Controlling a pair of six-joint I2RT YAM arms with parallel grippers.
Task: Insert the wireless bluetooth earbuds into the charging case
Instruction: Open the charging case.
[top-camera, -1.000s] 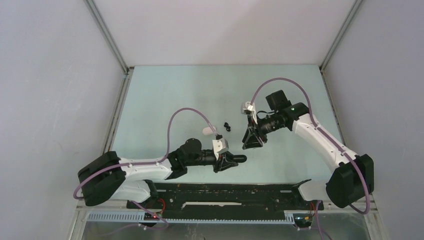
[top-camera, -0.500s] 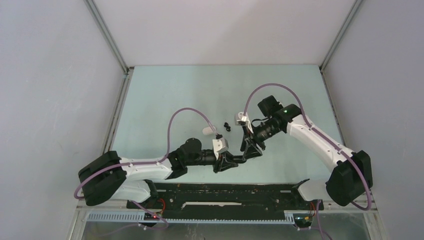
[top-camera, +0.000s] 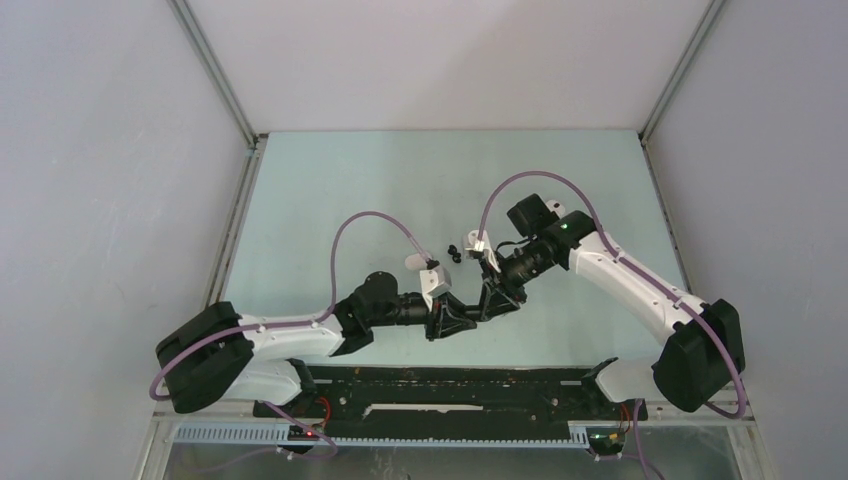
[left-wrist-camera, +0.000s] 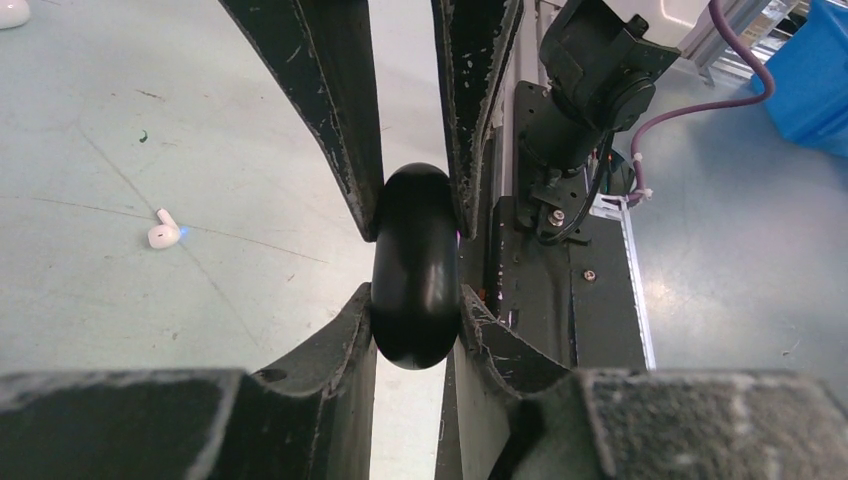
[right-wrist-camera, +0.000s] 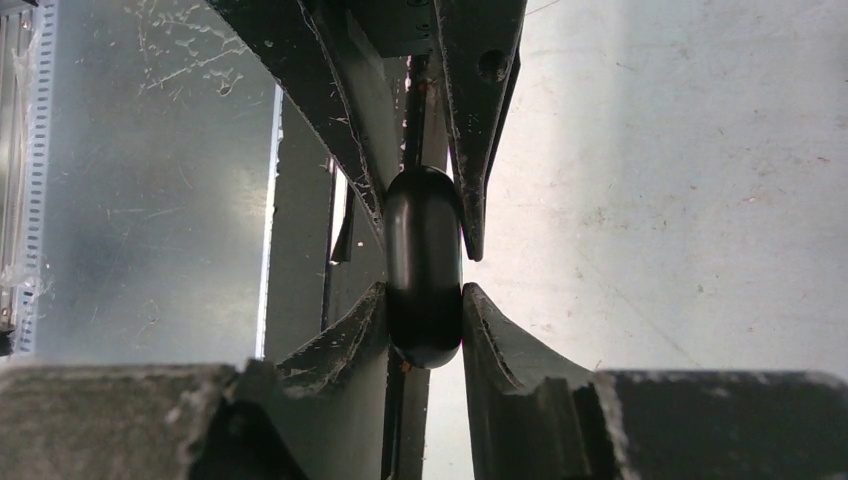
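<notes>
Counting the earbuds first, you have two tiny black bean-shaped earbuds (top-camera: 457, 257) lying close together on the pale green desk (top-camera: 330, 190), around its middle and just beyond where the arms meet. One glossy white stemmed earbud (left-wrist-camera: 163, 232) shows in the left wrist view, lying alone on the desk, off to one side of the fingers and apart from them. One more small white piece (top-camera: 413, 262) lies near the black pair in the top view, and it is too small for you to tell what it is. All of these lie loose on the desk.

You have one glossy black pill-shaped charging case (left-wrist-camera: 415, 230), at the near-middle of the desk, caught between both arms. Your left end effector (left-wrist-camera: 415, 300) is clamped on one end of it, a finger pressed to each side. Your right end effector (right-wrist-camera: 424, 292) reaches in from the opposite side, its two fingers closed against the other end of the same case. The case hangs above the desk. One black rail (top-camera: 450, 385) runs along the near edge between the arm bases.
</notes>
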